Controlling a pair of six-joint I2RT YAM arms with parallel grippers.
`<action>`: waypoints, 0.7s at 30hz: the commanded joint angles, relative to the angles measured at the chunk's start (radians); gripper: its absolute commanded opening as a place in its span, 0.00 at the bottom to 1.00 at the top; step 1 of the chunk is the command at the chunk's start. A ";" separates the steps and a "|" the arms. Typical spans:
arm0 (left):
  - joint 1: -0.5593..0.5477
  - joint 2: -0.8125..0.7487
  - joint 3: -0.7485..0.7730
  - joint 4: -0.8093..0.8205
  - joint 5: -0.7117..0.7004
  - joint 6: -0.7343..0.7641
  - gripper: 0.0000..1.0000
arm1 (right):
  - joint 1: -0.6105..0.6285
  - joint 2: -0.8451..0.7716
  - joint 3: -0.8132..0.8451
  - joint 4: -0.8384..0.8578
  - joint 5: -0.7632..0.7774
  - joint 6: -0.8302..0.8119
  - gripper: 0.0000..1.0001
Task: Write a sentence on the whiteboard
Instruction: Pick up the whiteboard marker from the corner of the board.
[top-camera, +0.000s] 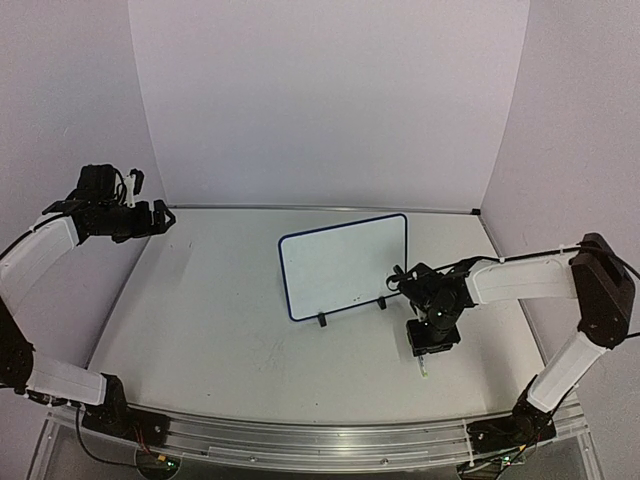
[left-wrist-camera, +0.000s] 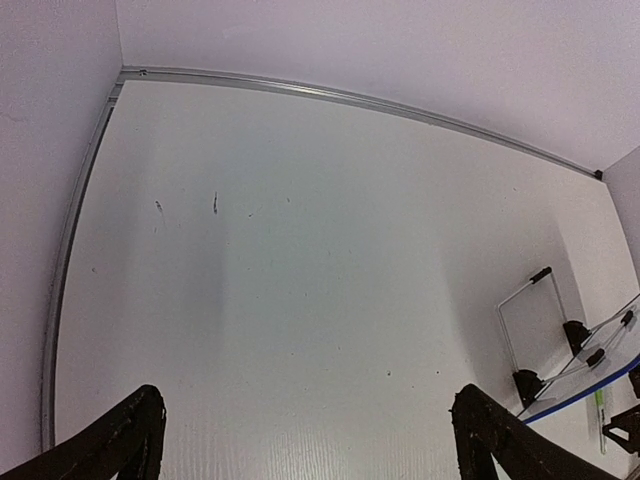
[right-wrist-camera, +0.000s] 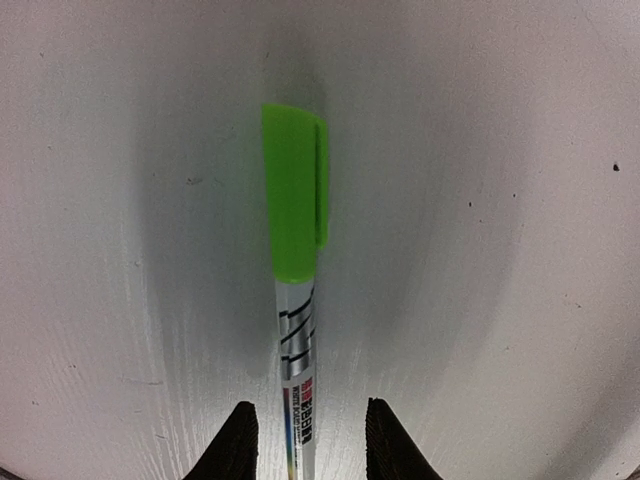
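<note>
The whiteboard (top-camera: 345, 265) stands upright on two black feet at mid-table, tilted back, with a dark-blue frame. Its face looks blank; no green sentence shows. Its edge and feet also show in the left wrist view (left-wrist-camera: 597, 368). A white marker with a green cap (right-wrist-camera: 296, 300) lies flat on the table, just right of the board's front; its end pokes out below the gripper in the top view (top-camera: 424, 369). My right gripper (top-camera: 432, 345) points down over it, open, one finger on each side of the barrel (right-wrist-camera: 308, 410), not touching. My left gripper (top-camera: 165, 215) is open and empty, raised at the far left (left-wrist-camera: 308, 400).
White walls close in the table at the back and both sides. A metal rail (top-camera: 330, 435) runs along the near edge. Small dark specks (left-wrist-camera: 215, 203) mark the table surface on the left.
</note>
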 joint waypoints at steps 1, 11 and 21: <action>0.002 -0.018 -0.004 0.032 0.015 -0.001 0.99 | 0.002 0.029 0.025 0.019 -0.011 -0.022 0.33; 0.002 -0.006 -0.002 0.030 0.019 -0.001 0.99 | 0.002 0.069 0.015 0.061 -0.029 -0.018 0.18; -0.002 -0.026 -0.010 0.042 0.121 -0.092 0.99 | 0.003 0.008 0.007 0.051 0.005 -0.016 0.00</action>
